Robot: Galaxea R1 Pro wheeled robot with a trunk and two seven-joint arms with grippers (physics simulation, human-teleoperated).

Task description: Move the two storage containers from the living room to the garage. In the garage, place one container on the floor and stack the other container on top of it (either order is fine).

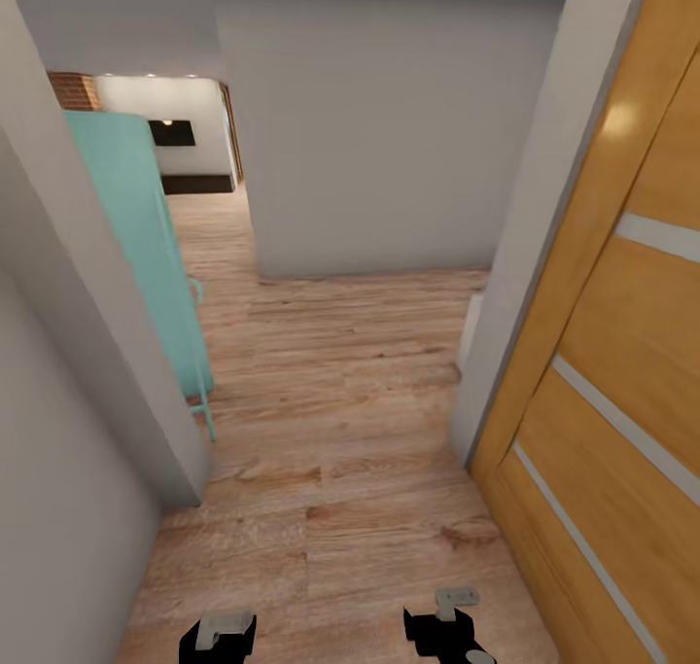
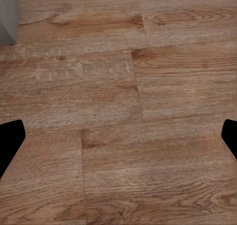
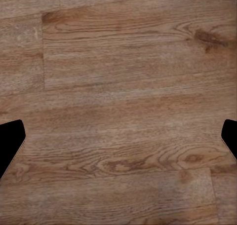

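The head view looks down a hallway with a wood-plank floor (image 1: 331,431). On the left, a grey wall (image 1: 58,401) ends in a corner near the lower left. Just beyond that corner stands a tall turquoise panel (image 1: 136,246) on thin turquoise legs, its lower edge close to the wall corner. Farther back on the left, a patch of red brick (image 1: 74,90) shows above the panel, and past it lies a lit room with a cream wall (image 1: 185,110) and a dark rectangle (image 1: 172,133) mounted on it. A plain grey wall (image 1: 379,129) closes the hallway straight ahead, with the passage to the lit room running along its left edge. On the right, a grey door frame (image 1: 544,227) rises beside an orange wooden door (image 1: 622,372) with pale horizontal strips.

At the bottom edge of the head view, the left gripper (image 1: 222,635) and the right gripper (image 1: 449,627) hang over the floor, well apart from each other.

In the left wrist view, the left gripper's two dark fingers (image 2: 11,141) sit at opposite edges, spread wide, with bare planks between them. In the right wrist view, the right gripper's fingers (image 3: 11,141) are likewise spread wide over bare planks. Neither gripper holds anything.
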